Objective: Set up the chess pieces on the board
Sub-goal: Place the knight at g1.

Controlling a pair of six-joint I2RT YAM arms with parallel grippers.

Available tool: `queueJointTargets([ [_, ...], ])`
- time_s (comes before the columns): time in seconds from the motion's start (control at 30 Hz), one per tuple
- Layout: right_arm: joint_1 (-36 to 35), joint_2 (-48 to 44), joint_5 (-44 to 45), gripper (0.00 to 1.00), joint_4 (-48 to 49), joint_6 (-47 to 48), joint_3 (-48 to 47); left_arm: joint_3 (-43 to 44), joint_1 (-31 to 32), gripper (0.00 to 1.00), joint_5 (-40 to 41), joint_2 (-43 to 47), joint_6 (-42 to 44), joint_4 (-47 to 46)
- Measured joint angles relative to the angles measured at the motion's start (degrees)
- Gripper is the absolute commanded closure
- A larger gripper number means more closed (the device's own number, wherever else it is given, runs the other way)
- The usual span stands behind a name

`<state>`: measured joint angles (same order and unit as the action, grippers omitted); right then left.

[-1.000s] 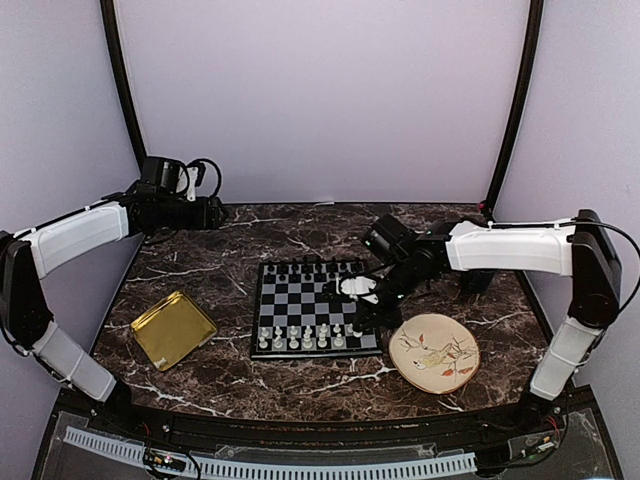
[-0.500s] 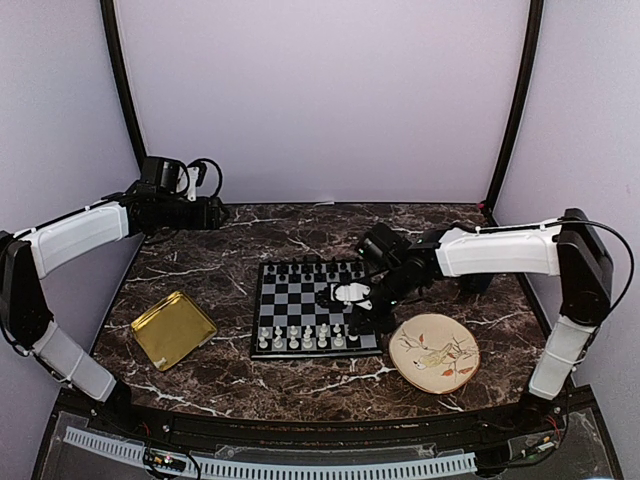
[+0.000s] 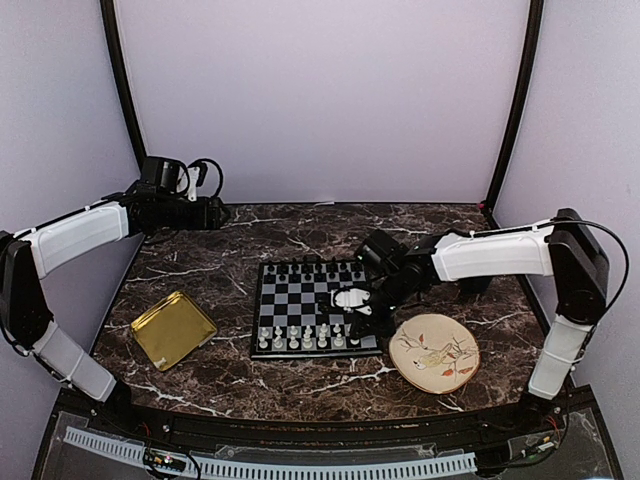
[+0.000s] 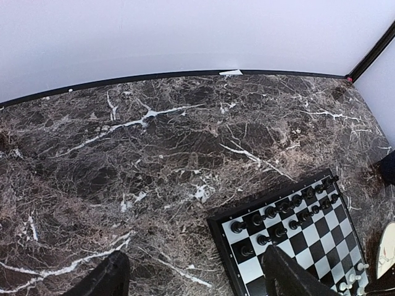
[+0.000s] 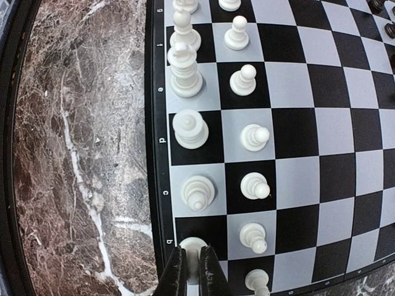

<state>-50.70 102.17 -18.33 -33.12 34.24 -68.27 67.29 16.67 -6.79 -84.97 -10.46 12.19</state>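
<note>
Chess pieces (image 5: 191, 128) in white stand in two rows along the board's (image 5: 345, 123) 6 o'clock edge as the overhead camera sees it, with the black chessmen (image 4: 278, 222) along its 12 o'clock edge. The right gripper (image 5: 192, 274) is clenched on one white piece (image 5: 192, 245) over a back-row square near the board's 5 o'clock corner; whether its base touches the square cannot be told. The step in hand looks like seating this piece. The next move probably calls for lowering it upright onto the square's centre, easing the grip and lifting straight up, clear of the neighbouring pawn (image 5: 253, 237). The left gripper (image 4: 194, 280) hangs released, holding nothing, toward the table's (image 4: 154, 154) 10 o'clock.
</note>
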Motion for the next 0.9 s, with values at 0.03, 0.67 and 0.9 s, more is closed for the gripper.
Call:
queueJointTargets([
  [0.03, -0.04, 0.24, 0.11, 0.94, 0.15, 0.00, 0.00, 0.00, 0.00, 0.23, -0.09, 0.00, 0.00, 0.02],
  [0.67, -0.26, 2.23, 0.74, 0.82, 0.57, -0.28, -0.44, 0.00, 0.00, 0.23, -0.31, -0.02, 0.02, 0.07],
  [0.9, -0.26, 2.16, 1.55, 0.78, -0.31, -0.28, -0.68, 0.00, 0.00, 0.25, -0.39, -0.33, 0.00, 0.20],
])
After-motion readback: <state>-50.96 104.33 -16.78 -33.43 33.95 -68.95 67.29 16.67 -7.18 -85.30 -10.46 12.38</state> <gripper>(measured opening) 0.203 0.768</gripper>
